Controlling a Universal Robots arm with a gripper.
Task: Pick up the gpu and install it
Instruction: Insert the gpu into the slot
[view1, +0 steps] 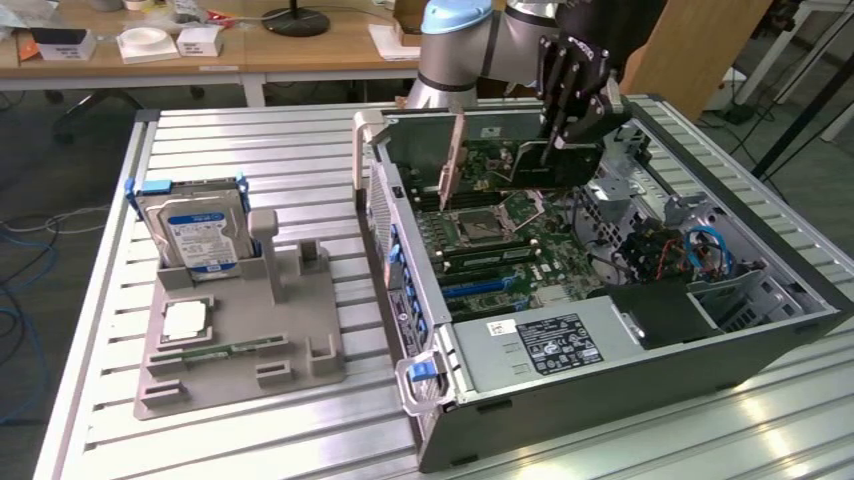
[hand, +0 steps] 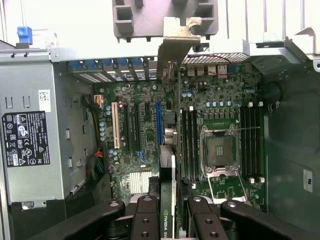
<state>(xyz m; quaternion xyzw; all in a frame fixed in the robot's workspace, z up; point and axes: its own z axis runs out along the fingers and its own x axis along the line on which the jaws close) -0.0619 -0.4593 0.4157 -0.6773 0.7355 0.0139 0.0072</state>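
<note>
One gpu (view1: 501, 170) upright between closed jaws, over the motherboard (view1: 514, 250) inside the open computer case (view1: 627, 405)

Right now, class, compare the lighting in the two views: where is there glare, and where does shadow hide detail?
Exterior view: glare streaks the table on the view's right, while the case is dark beside the power supply. Wrist view: the table beyond the case is washed out white, the bracket of the gpu darker against it; the heatsink also glares.
</note>
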